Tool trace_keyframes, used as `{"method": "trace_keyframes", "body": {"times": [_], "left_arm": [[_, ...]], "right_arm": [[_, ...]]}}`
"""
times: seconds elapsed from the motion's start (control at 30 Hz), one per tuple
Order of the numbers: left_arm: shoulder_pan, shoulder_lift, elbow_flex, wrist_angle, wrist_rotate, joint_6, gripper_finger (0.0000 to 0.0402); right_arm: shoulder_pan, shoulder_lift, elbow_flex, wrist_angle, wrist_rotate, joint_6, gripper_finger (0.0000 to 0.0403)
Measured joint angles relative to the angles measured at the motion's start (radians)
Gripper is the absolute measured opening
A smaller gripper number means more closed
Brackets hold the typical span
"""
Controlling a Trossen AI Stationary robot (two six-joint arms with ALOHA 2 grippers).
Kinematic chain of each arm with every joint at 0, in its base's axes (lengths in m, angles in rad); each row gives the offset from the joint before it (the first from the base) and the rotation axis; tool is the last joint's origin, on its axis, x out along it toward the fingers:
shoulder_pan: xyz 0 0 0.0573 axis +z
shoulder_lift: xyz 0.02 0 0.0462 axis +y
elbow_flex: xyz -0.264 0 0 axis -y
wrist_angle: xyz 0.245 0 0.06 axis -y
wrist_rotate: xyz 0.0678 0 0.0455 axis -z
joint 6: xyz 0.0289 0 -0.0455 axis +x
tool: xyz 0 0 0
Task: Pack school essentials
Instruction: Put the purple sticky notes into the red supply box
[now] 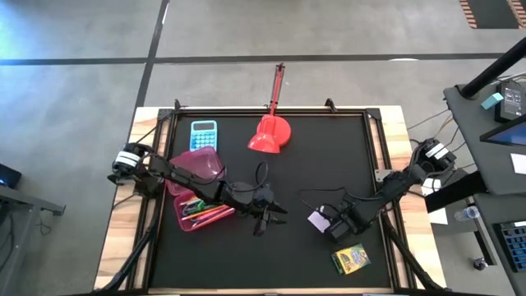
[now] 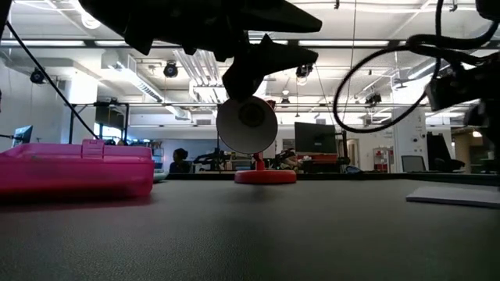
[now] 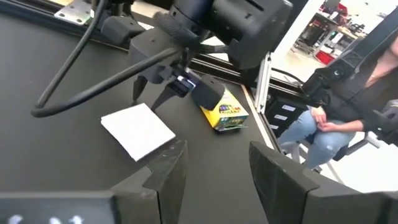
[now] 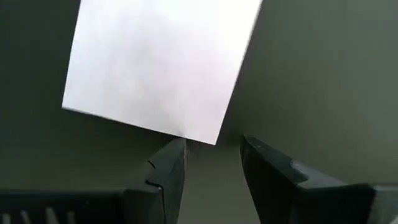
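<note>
A small white square (image 1: 317, 219) lies flat on the black mat, right of centre. My right gripper (image 4: 214, 146) points down over it, open, with its fingertips above the square's near corner (image 4: 199, 134); it also shows in the left wrist view (image 3: 149, 96). A green-yellow crayon box (image 1: 351, 260) lies flat toward the near right corner. An open pink case (image 1: 197, 187) on the left holds orange and green pencils (image 1: 205, 214). My left gripper (image 1: 267, 218) hangs open beside the case, over the mat's middle, pointing toward the square.
A light-blue calculator (image 1: 204, 134) lies at the far left, and a red desk lamp with a long arm stands at the far middle. Cables (image 1: 308, 197) trail across the mat between the arms. A person (image 3: 336, 118) sits beyond the table's near edge.
</note>
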Motion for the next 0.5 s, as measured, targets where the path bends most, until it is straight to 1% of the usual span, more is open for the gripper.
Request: {"method": "trace_keyframes", "body": {"times": [0.07, 0.2, 0.27, 0.4, 0.5], "left_arm": [[0.0, 0.0, -0.004, -0.001, -0.011, 0.0, 0.0157], [0.0, 0.0, -0.004, 0.0, -0.018, 0.0, 0.0157], [0.0, 0.0, -0.006, 0.0, -0.019, -0.005, 0.0157], [0.0, 0.001, -0.011, -0.002, -0.02, -0.051, 0.0157], [0.0, 0.001, -0.011, -0.027, -0.035, -0.057, 0.0157]], "right_arm": [[-0.006, 0.0, 0.012, 0.009, 0.05, -0.008, 0.0146], [-0.014, 0.002, 0.035, 0.057, 0.185, -0.048, 0.0146], [-0.016, 0.005, 0.055, 0.061, 0.222, -0.078, 0.0146], [-0.011, 0.002, 0.123, -0.026, 0.193, -0.116, 0.0146], [0.002, -0.002, 0.169, -0.089, 0.111, -0.154, 0.0146]]}}
